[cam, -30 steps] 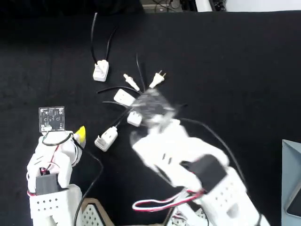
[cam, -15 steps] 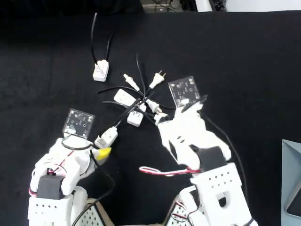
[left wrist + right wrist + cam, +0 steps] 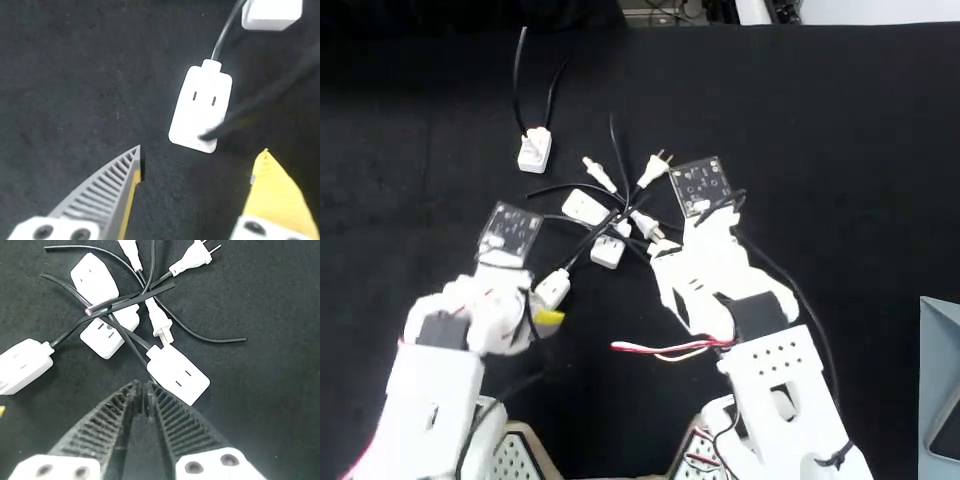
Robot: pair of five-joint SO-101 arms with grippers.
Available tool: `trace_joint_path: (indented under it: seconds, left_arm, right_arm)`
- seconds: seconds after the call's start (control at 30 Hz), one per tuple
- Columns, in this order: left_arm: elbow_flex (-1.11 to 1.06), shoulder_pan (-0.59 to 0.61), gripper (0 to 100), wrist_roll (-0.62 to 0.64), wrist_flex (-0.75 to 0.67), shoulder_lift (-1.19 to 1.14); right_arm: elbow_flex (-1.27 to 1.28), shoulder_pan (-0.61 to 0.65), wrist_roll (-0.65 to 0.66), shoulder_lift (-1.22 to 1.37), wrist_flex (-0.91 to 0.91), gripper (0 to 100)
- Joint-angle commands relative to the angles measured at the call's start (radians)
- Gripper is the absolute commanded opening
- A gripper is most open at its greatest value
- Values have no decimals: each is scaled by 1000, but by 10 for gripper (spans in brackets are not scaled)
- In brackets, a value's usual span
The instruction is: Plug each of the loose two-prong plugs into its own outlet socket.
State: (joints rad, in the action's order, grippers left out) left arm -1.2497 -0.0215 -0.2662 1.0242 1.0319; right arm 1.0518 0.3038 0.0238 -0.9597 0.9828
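Observation:
A white outlet socket [image 3: 201, 115] with two slots lies on the black cloth, a black cord across its near end. My left gripper [image 3: 201, 150] stands open just short of it, its grey and yellow fingers [image 3: 548, 317] spread to either side. That socket [image 3: 552, 288] is the nearest of the cluster in the high view. My right gripper [image 3: 142, 386] is shut and holds nothing, its tips close to another socket [image 3: 177, 372]. A loose plug [image 3: 159, 320] lies among crossed cords, and two more plugs [image 3: 598, 172] [image 3: 655, 167] lie farther back.
Two more sockets [image 3: 95, 277] [image 3: 107, 332] sit in the tangle of black cords [image 3: 200, 335]. A separate socket [image 3: 534, 152] lies farther back on the left. A grey box [image 3: 940, 370] stands at the right edge of the black table [image 3: 840, 120].
My left arm has swung right until its open gripper is at the near-left socket. My right arm has pulled back from the cluster and settled with its gripper shut beside it.

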Motion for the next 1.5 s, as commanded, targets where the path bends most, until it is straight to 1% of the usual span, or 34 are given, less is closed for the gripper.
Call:
trace_joint_path:
  seconds: [0.0,0.13,0.27,0.37,0.5,0.63,0.9,1.03,1.2,1.47]
  left_arm:
    - [134,-21,344,-5,-60,-249]
    - [177,-21,284,-3,-189,-463]
    - [189,-22,187,-3,-308,-606]
    - [228,-16,112,-3,-315,-634]
    - [252,-12,28,-8,-315,-589]
    - [249,-12,28,-3,-311,-477]
    - [323,-1,28,-2,-181,-230]
    - [383,30,28,21,-204,-209]
    - [478,1,28,41,-313,-348]
    - [809,-54,28,41,-442,-822]
  right_arm:
    - [-4,-15,-6,4,-18,18]
    - [-2,-15,-6,4,-18,18]
    - [-2,-15,-6,4,-18,18]
    - [-2,-15,-6,4,-18,18]
    - [-2,-15,-6,4,-18,17]
    - [-2,-15,-6,4,-18,17]
    - [-1,-15,-6,4,-18,17]
    - [-1,-15,-6,4,-18,17]
    - [-1,-15,-6,4,-18,17]
    - [-1,-15,-6,7,-18,17]
